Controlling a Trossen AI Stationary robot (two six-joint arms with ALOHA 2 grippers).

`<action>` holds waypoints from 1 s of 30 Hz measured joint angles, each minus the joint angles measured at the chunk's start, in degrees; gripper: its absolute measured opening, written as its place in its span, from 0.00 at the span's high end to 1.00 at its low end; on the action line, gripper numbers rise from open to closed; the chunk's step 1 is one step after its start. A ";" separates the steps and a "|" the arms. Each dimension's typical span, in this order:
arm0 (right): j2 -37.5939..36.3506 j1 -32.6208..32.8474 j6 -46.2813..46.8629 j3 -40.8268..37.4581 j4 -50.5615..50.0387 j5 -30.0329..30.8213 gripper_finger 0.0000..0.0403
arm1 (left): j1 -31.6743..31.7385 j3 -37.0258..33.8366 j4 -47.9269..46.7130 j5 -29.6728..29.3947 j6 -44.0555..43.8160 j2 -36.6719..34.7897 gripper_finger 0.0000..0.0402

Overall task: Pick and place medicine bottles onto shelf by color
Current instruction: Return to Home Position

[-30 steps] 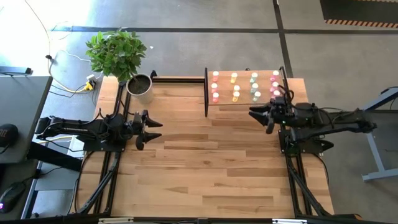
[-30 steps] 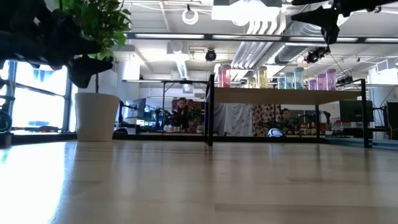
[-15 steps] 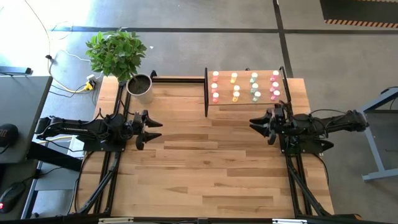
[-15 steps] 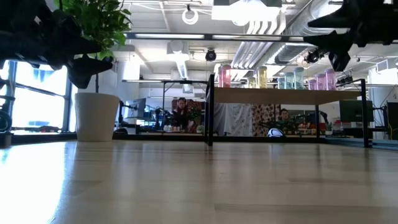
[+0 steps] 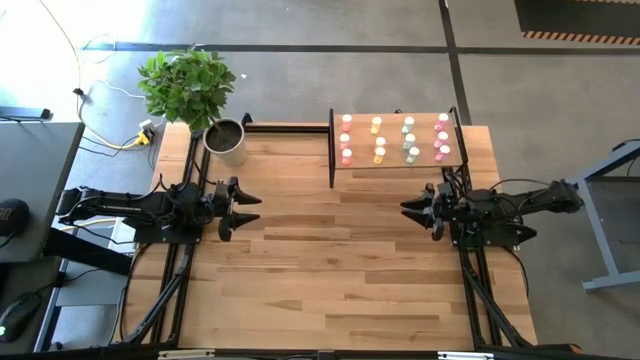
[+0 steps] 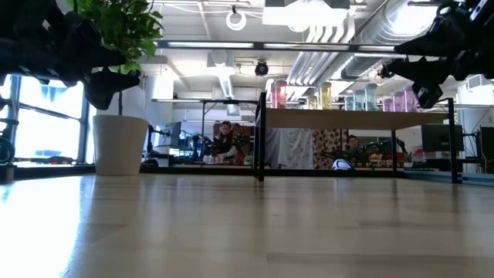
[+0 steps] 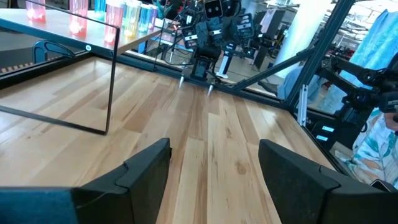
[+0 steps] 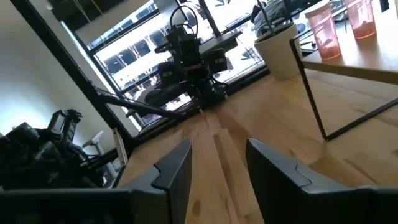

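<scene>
The shelf [image 5: 395, 160], a light-wood board on a black frame, stands at the table's far right. Several medicine bottles stand upright on it in colour columns: red-pink [image 5: 346, 140], yellow [image 5: 378, 140], pale green [image 5: 409, 140] and magenta [image 5: 441, 138]. My right gripper [image 5: 412, 212] hovers open over the table, nearer than the shelf's right end, pointing toward the table's left, with nothing between its fingers [image 8: 177, 168]. My left gripper [image 5: 250, 208] hangs open and empty at the table's left, pointing right; its wrist view shows bare wood between the fingers [image 7: 149, 165].
A grey pot [image 5: 227, 141] with a leafy plant [image 5: 188, 85] stands at the far left of the table. The shelf's black post [image 5: 331, 150] rises at its left end. Bare wood lies between the two grippers. People sit in the room behind the table.
My right gripper has come down from above the shelf's height and drawn toward the table's near edge, away from the shelf's right end. It stays open and empty, and the bottles stand as before.
</scene>
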 joint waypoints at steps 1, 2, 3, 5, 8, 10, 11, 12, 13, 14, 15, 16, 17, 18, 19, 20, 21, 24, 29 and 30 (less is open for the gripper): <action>-0.15 0.00 0.39 -0.05 -0.05 0.25 0.65 | 0.00 0.00 0.00 0.00 0.00 0.00 0.41; -0.22 0.00 0.99 -0.05 -0.28 0.46 0.65 | 0.00 0.00 0.01 0.00 0.00 0.00 0.41; -0.22 0.00 1.77 -0.05 -0.94 0.67 0.65 | 0.00 0.00 0.02 0.00 0.00 0.00 0.41; -0.22 0.00 3.29 -0.06 -3.12 0.81 0.65 | 0.00 0.00 0.02 0.00 0.00 0.00 0.41; -0.21 0.00 4.37 -0.07 -7.35 0.81 0.65 | 0.00 0.00 0.02 0.00 0.00 0.00 0.41; -0.11 0.00 4.35 -0.07 -8.50 0.79 0.65 | 0.00 0.00 0.02 -0.01 0.00 0.00 0.41; -0.05 0.00 4.39 -0.07 -8.50 0.68 0.65 | 0.00 0.00 0.02 -0.01 0.00 0.00 0.41; -0.05 0.00 4.37 -0.07 -8.52 0.69 0.65 | 0.00 0.02 0.02 -0.01 0.00 0.00 0.41; -0.05 0.00 4.37 -0.07 -8.52 0.68 0.65 | 0.00 0.02 0.02 0.00 0.00 0.00 0.41; -0.03 0.00 4.37 -0.07 -8.55 0.66 0.65 | 0.00 0.02 0.02 0.00 0.00 0.00 0.41; -0.03 0.00 4.37 -0.07 -8.55 0.66 0.65 | 0.00 0.02 0.02 -0.02 0.00 0.00 0.41; -0.03 0.00 4.37 -0.07 -8.56 0.66 0.65 | 0.00 0.02 0.02 0.00 0.00 0.00 0.41; -0.03 0.00 4.37 -0.07 -8.57 0.66 0.65 | 0.00 0.02 0.02 0.00 0.00 0.00 0.41; -0.03 0.00 4.37 -0.07 -8.57 0.66 0.65 | 0.00 0.02 0.02 -0.01 0.00 0.00 0.41; -0.02 0.00 4.37 -0.07 -8.59 0.66 0.65 | 0.00 0.02 0.02 -0.01 0.00 0.00 0.41; -0.01 0.00 4.39 -0.07 -8.59 0.64 0.65 | 0.00 0.02 0.02 0.00 0.00 0.00 0.41; -0.02 0.00 4.37 -0.07 -8.61 0.64 0.65 | 0.00 0.02 0.02 0.00 0.00 0.00 0.41; -0.01 0.00 4.39 -0.07 -8.65 0.64 0.65 | 0.00 0.02 0.02 0.00 0.00 0.00 0.41; 0.00 0.00 4.38 -0.05 -8.69 0.64 0.65 | 0.00 0.02 0.02 0.00 0.00 0.00 0.41; 0.00 0.00 4.37 -0.05 -8.70 0.64 0.65 | 0.00 0.02 0.02 0.00 0.00 0.00 0.41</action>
